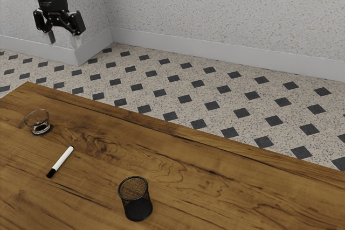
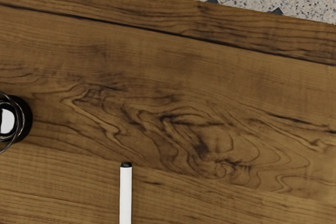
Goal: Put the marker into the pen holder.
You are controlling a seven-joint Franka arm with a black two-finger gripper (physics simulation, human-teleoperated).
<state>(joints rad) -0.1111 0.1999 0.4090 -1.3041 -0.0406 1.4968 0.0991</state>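
Black and empty, the end effector (image 1: 64,40) hangs open in the exterior view, its two fingers set wide apart with nothing between them, well apart from the wooden bench (image 1: 178,157). The white marker (image 1: 61,161) lies flat on the wood, its longer black end toward the exterior view's lower left, between a clear glass bowl (image 1: 37,118) and the pen holder (image 1: 136,200), touching neither. That holder, a round black mesh cup, stands upright. Dark diamonds dot the pale floor (image 1: 161,87) past the bench's edge. In the wrist view, the marker's small black tip and part of its white barrel show against the wood grain, with the glass bowl near.
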